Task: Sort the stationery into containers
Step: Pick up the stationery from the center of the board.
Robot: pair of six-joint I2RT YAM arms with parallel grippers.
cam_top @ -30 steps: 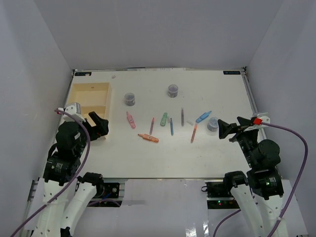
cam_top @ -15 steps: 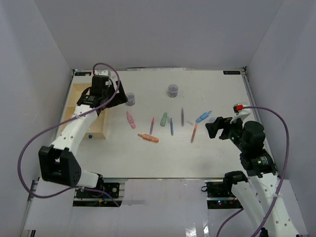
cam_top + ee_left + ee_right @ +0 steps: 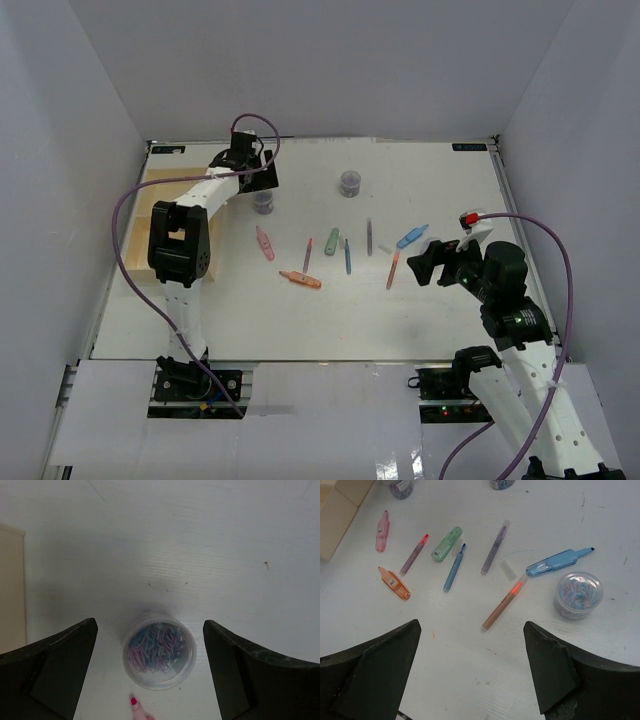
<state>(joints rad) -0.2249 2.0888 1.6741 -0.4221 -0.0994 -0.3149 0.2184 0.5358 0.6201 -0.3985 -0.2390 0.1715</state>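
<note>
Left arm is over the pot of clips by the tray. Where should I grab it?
Grip the pot across its round side wall, straight from above: it stands upright, and the left gripper hangs over it, jaws open either side.

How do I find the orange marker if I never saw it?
On the white table, find the scatter of pens in the middle. The orange marker lies at its near edge, closest to the arm bases. It alone is stubby and orange all over.
</note>
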